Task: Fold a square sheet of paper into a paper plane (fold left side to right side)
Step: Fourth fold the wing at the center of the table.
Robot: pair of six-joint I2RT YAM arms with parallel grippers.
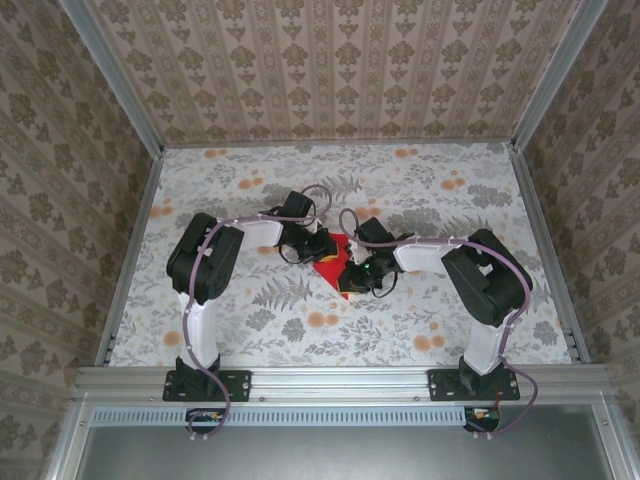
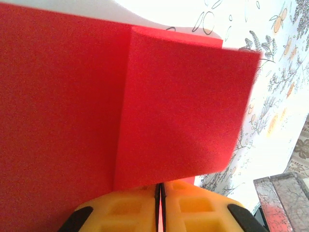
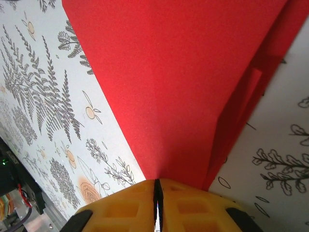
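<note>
At the centre of the desk [image 1: 400, 190], the creased red paper sheet [image 1: 333, 262] runs roughly 12-to-6 o'clock. The left pincer [image 2: 161, 186] is clamped on its 11 o'clock edge, the right pincer [image 3: 156, 182] on its 5 o'clock edge.

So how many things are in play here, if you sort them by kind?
1 red paper sheet, partly folded
2 grippers: left gripper and right gripper, both shut on the sheet
1 flower-print table
Total: 4
</note>
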